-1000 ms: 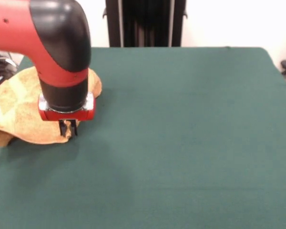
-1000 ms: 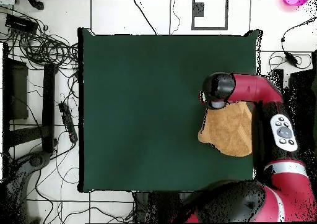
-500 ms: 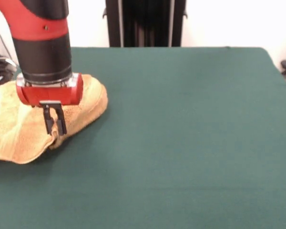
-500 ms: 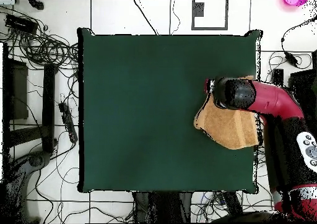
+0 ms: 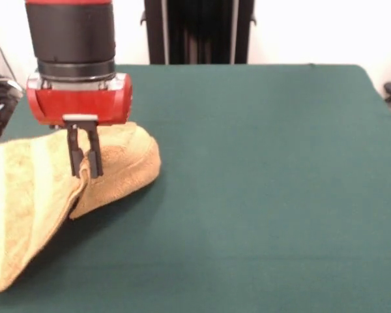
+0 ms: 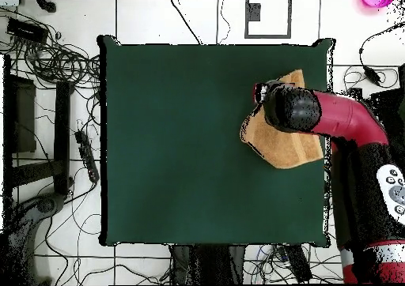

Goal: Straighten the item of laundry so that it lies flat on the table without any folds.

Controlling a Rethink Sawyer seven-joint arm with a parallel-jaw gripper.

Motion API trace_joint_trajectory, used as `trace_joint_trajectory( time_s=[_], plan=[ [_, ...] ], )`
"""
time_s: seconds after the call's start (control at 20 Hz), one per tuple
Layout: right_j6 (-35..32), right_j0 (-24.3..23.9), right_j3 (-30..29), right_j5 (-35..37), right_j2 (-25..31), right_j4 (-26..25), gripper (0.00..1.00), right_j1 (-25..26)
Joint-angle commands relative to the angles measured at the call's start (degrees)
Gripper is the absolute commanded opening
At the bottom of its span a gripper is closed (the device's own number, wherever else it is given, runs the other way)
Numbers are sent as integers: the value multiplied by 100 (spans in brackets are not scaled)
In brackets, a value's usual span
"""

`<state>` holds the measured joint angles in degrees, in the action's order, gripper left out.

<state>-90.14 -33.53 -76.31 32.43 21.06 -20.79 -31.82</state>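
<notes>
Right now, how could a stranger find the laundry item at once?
Look at the dark green table; near one edge hangs the red and black arm's gripper. The golden-orange towel it pinches, partly lifted and folded, is the only thing on the cloth.

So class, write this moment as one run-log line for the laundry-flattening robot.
gripper: shut on golden-orange terry-cloth towel, edge lifted | towel: folded, not flat | position: one side of dark green felt-covered table

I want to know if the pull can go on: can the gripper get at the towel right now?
Yes, apparently: the gripper is shut on a raised fold of the towel, with nothing else on the table in its way.
</notes>
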Motion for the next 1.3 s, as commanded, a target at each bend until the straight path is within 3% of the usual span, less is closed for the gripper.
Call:
trace_joint_trajectory(
  time_s=[0.05,0.45,0.8,0.9,1.05,1.3],
  plan=[
    [-1037,476,-696,-364,385,426,0,-256],
    [-483,482,-625,-227,322,362,0,107],
    [-49,205,-809,-877,690,106,0,670],
    [147,-64,-927,-1013,1054,192,0,923],
    [571,-822,-1240,-1091,2077,511,0,1537],
    [1351,-1816,-1563,-1380,3513,109,0,2567]
  ],
)
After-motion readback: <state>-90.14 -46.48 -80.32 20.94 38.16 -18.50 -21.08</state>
